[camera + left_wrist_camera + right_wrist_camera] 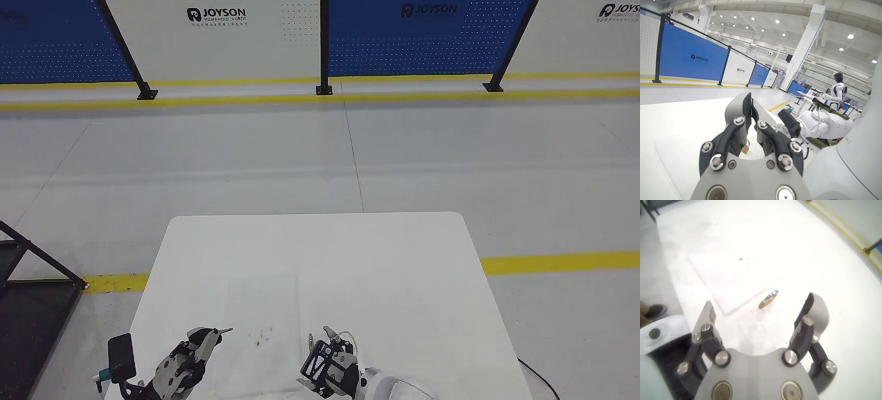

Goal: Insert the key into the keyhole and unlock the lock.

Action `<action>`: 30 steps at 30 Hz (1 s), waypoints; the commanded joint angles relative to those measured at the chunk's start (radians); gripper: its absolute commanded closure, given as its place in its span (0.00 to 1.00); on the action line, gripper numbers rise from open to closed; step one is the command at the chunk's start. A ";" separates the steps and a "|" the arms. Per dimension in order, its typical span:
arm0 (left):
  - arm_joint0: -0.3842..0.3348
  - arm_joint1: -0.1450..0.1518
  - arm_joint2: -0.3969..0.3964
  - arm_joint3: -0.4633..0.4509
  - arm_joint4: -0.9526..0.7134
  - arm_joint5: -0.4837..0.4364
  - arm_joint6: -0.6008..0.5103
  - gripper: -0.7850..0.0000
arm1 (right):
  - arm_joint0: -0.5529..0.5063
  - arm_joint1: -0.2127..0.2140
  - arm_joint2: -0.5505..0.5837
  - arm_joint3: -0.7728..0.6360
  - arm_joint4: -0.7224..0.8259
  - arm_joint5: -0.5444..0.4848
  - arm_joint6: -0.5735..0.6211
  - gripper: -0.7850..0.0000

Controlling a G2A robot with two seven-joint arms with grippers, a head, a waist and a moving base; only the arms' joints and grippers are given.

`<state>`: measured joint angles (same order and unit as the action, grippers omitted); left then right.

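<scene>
A dark logo with a word [215,15] is being carried by a white fence panel in the top view. Similar marks are being shown on the neighbouring blue panel [428,10] and the far white panel [618,10]. In the left wrist view the same mark is being displayed on a large blue panel [699,57] and a smaller white panel [740,70].

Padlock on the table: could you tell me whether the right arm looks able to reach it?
Probably yes: the right gripper is open and the padlock lies on the table ahead, unobstructed.
</scene>
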<state>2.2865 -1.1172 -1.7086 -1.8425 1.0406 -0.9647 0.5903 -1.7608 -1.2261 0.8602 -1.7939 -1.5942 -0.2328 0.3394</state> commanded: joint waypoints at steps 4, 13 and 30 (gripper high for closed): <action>0.000 0.000 0.000 0.000 0.000 0.000 0.000 1.00 | 0.059 -0.026 -0.057 0.079 0.034 0.108 0.032 0.00; 0.000 0.000 0.000 0.000 0.000 0.000 0.000 1.00 | 0.103 -0.050 -0.094 0.143 0.077 0.200 0.014 0.65; 0.000 0.000 0.000 0.000 0.000 0.000 0.000 1.00 | 0.138 -0.063 -0.114 0.206 0.117 0.208 0.027 0.84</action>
<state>2.2865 -1.1172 -1.7086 -1.8425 1.0406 -0.9647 0.5903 -1.6254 -1.2886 0.7475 -1.5903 -1.4796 -0.0240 0.3676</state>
